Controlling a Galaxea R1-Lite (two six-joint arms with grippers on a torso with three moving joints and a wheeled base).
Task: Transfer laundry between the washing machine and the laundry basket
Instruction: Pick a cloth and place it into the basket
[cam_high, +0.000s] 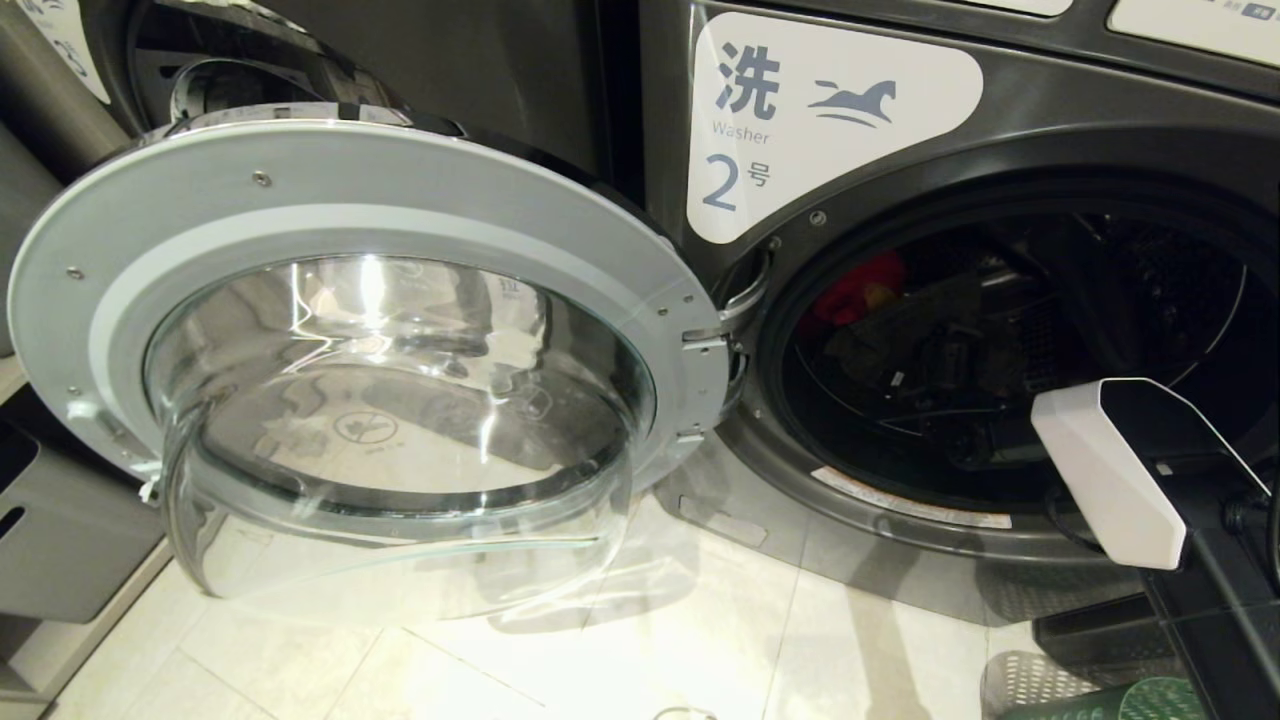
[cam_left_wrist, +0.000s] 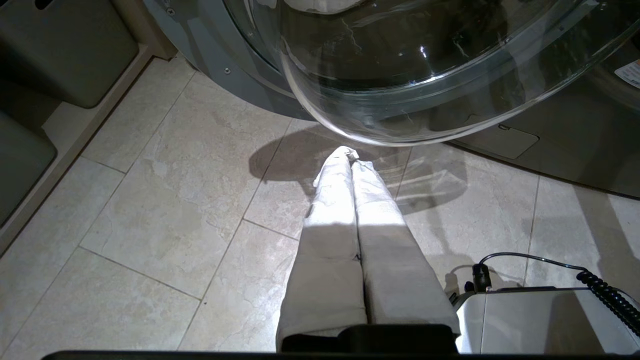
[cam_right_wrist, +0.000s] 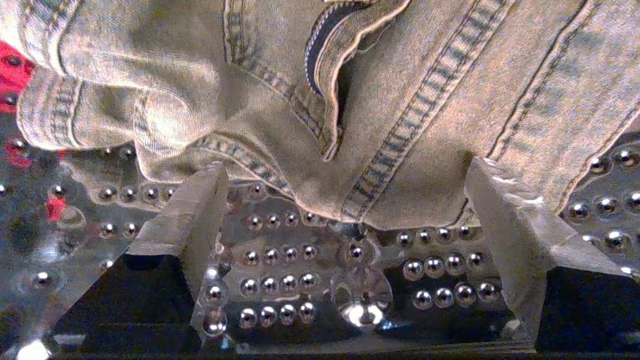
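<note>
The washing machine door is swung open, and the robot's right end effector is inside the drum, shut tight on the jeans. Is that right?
Not quite. The washing machine door is open and the right end effector is inside the drum, but it is open. The right wrist view shows its fingers spread wide at the edge of the jeans, holding nothing.

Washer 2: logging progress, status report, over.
Right end effector open inside drum, at denim garment, not gripping. Left end effector shut, over floor. Door wide open, nothing blocking.
</note>
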